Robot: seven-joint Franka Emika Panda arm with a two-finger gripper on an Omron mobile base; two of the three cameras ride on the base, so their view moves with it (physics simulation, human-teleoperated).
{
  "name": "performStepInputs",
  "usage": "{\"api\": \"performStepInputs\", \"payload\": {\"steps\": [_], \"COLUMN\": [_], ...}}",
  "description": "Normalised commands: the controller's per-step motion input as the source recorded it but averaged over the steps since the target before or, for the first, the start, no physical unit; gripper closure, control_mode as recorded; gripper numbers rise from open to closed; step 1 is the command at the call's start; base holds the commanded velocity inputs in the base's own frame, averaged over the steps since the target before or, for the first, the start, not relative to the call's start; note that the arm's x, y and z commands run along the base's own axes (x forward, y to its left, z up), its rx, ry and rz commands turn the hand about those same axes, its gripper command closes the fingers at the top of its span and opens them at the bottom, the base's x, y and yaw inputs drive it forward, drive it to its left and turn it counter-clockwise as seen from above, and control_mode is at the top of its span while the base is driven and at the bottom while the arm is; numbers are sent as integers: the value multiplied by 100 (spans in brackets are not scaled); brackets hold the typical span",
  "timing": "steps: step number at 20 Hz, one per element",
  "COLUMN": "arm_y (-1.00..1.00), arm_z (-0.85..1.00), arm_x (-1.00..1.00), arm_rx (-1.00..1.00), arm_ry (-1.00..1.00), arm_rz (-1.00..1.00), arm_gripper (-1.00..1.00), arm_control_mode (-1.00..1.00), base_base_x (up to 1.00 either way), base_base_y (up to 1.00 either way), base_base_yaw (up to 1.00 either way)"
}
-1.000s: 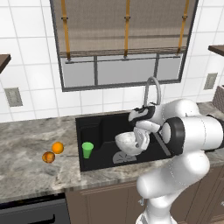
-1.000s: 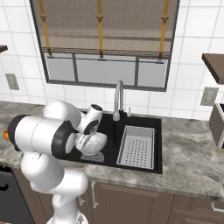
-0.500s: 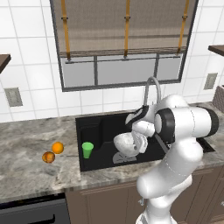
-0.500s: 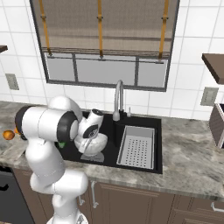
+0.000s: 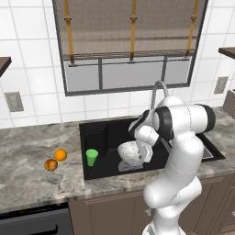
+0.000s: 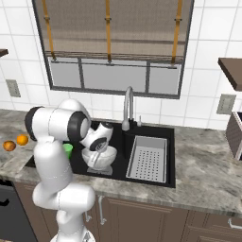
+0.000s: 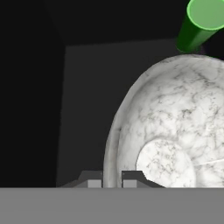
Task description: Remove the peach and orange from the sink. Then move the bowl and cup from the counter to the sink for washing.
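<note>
The whitish-grey marbled bowl [image 5: 130,151] [image 6: 101,156] [image 7: 175,131] hangs tilted low inside the black sink [image 5: 104,133] [image 6: 152,135], over the grey drain plate. My gripper [image 5: 146,153] [image 6: 96,155] [image 7: 111,180] is shut on its rim, one fingertip on each side of the edge. The green cup [image 5: 92,157] [image 6: 68,150] [image 7: 200,24] stands upright in the sink's left part, beside the bowl. The orange [image 5: 60,154] [image 6: 22,139] and the darker peach [image 5: 51,165] [image 6: 9,145] lie close together on the counter left of the sink.
A curved silver faucet [image 5: 158,89] [image 6: 126,106] rises behind the sink. A grey perforated tray [image 6: 147,158] lies in the sink's right part. Granite counter [image 5: 27,179] [image 6: 212,165] runs on both sides. The window sits in the tiled wall.
My arm's elbow has swung left and up. The gripper and the bowl have stayed at almost the same spot in the sink. Cup and fruit have not moved.
</note>
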Motion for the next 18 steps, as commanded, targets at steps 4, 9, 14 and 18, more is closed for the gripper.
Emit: {"api": "performStepInputs", "payload": {"steps": [4,9,14,18], "arm_y": [0,0,0,0], "arm_z": [-29,-30,-29,-30], "arm_x": [23,23,24,25], "arm_rx": [0,0,1,1], "arm_ry": [0,0,0,0], "arm_rz": [2,2,2,3], "arm_gripper": [100,100,100,100], "arm_control_mode": [-100,-100,-100,-100], "base_base_x": [0,0,0,0], "base_base_y": [0,0,0,0], "base_base_yaw": [0,0,0,0]}}
